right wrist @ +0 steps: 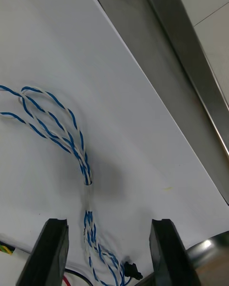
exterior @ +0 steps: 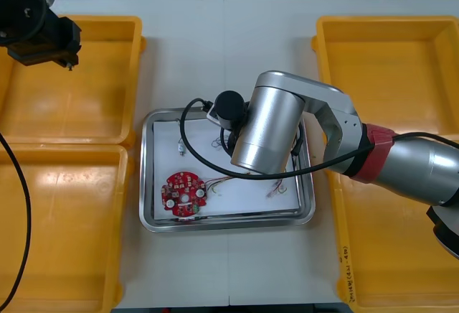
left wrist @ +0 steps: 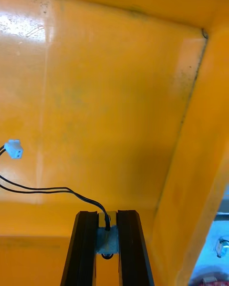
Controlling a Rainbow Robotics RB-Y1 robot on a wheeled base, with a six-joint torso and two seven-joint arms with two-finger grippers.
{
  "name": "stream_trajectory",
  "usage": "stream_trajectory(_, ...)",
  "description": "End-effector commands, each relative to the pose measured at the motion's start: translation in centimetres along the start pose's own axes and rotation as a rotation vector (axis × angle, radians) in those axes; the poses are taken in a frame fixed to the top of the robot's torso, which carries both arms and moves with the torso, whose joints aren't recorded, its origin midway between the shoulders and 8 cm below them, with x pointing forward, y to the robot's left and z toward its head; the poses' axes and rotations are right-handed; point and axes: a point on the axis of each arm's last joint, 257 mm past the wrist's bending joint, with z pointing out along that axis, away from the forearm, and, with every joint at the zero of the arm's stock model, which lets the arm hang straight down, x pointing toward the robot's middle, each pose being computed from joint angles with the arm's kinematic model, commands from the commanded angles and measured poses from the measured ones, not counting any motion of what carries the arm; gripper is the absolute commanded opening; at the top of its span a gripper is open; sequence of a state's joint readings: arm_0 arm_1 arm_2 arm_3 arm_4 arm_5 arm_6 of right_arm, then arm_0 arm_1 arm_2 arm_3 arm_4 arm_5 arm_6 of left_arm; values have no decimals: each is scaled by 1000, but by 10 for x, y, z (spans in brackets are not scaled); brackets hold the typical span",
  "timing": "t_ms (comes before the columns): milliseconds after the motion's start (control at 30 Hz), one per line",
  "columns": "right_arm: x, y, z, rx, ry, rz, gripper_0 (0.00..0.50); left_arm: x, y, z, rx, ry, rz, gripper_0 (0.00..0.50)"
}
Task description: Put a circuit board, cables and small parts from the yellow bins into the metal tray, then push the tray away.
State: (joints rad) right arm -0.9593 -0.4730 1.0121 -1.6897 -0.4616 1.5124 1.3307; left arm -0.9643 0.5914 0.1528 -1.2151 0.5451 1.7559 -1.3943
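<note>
At the far left corner of the worktop (exterior: 215,270) we are holding our left gripper (exterior: 66,56) over a yellow bin (exterior: 93,112), fingers clamped on a small metal part (left wrist: 107,240) with a black cable (left wrist: 47,189) trailing from it. That loose cable could be catching the bin wall as we carry it, tugging the part free. At the worktop's middle, the metal tray (exterior: 147,176) is holding a circuit board (exterior: 184,194) near its left side. Our right gripper (right wrist: 109,224) is hovering there, fingers apart, over the twisted blue and white cable (right wrist: 71,138) lying in the tray; rising, a finger could be hooking a loop and dragging it out.
</note>
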Motion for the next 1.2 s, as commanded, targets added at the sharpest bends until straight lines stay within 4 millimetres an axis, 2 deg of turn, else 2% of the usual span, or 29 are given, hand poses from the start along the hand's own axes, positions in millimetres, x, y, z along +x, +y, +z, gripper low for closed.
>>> stream_trajectory(33,-23,-7,-13,30,-49,-74,500,-23,-8,-47,36,-73,-16,0)
stream_trajectory(200,-27,-10,-18,30,-59,-74,500,-18,-15,-55,54,-65,-40,0)
stream_trajectory(333,-27,-21,-29,17,-57,-52,500,-12,-26,-61,63,-51,-70,0)
stream_trajectory(500,-24,-42,-53,-21,-51,-7,500,0,-38,-62,52,-18,-99,0)
stream_trajectory(700,-11,-75,-86,-42,-63,-47,500,12,-66,-58,71,13,-123,0)
stream_trajectory(900,8,-110,-116,-112,-65,71,500,28,-94,-54,65,31,-85,0)
stream_trajectory(1033,36,-135,-127,-124,-23,145,500,45,-112,-48,48,24,-56,0)
stream_trajectory(1200,65,-152,-134,-156,-2,296,500,66,-134,-40,87,27,-63,0)
